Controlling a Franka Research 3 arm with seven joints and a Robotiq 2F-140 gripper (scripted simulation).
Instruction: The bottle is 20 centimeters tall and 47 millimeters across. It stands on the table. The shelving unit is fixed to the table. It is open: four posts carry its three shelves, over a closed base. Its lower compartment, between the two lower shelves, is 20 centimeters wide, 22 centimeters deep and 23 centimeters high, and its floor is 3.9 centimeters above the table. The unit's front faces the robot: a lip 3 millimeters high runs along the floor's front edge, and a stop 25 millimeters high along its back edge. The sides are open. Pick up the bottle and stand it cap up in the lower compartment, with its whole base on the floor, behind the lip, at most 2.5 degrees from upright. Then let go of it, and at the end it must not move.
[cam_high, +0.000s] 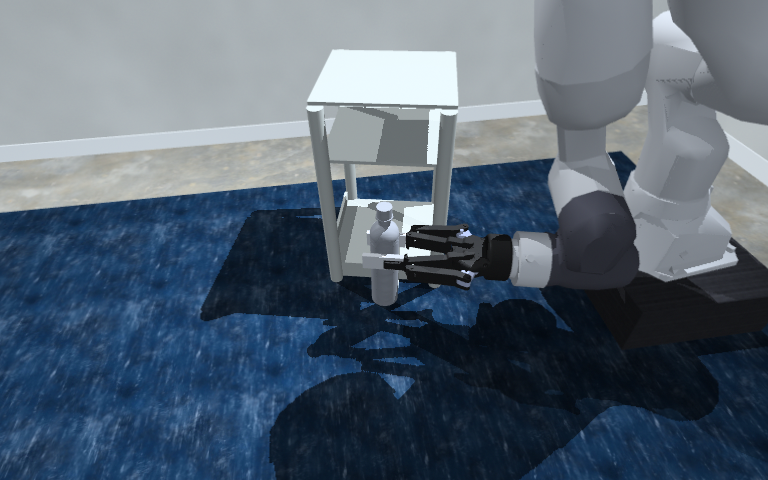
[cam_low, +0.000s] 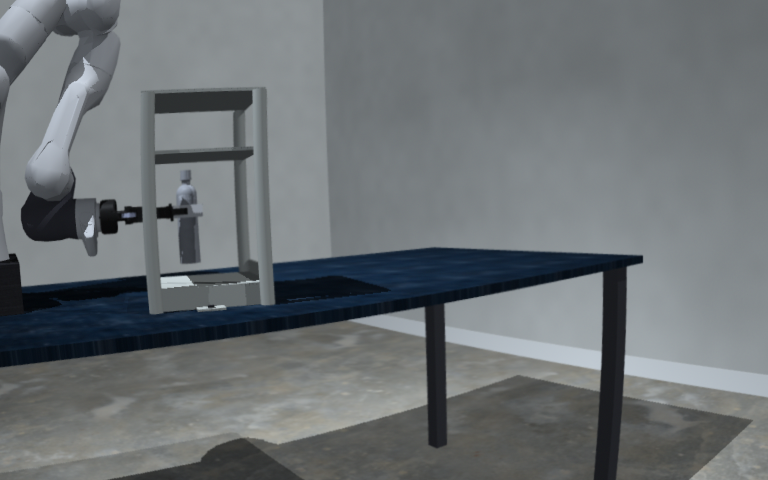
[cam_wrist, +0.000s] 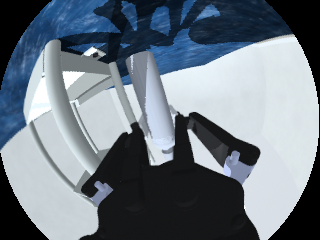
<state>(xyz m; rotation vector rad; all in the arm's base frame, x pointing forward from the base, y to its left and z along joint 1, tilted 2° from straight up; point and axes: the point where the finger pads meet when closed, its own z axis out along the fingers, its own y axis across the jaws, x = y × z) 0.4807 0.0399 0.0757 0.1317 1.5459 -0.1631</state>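
White-grey bottle: grasped upright, outside the lower compartment

Grey-white pads (cam_high: 380, 260) (cam_low: 197, 210) tip the black jaws, which are clenched on the bottle (cam_high: 385, 240) (cam_low: 188, 232) (cam_wrist: 157, 110) from opposite sides of its body. The bottle is raised off the desk (cam_high: 113, 350) (cam_low: 481, 271) (cam_wrist: 240, 37), cap up, and appears near upright.

Handling: treat the body as probably stiff, smooth and fairly light; slip or rotation between the pads is possible. Retain the hold on the straight body below the shoulder. Leave the cap free and the base exposed for set-down.

Location: in the top view, the bottle is near the centre of the frame, at the near open side of the shelving unit (cam_high: 320, 192) (cam_low: 148, 198) (cam_wrist: 61, 100). It is not yet over the compartment floor (cam_high: 353, 229) (cam_low: 220, 277).

Clearance: the front post (cam_high: 447, 141) stands just beyond the jaws in the top view. A straight sideways shift risks striking it; verify the route first. The cap is below the middle shelf (cam_high: 356, 135) (cam_low: 203, 155); limit any lift. Carry the base above the lip, keep off the back stop, then lower vertically. Open room lies at the lower left of the top view, should the arm (cam_high: 594, 243) (cam_low: 48, 217) need to withdraw.
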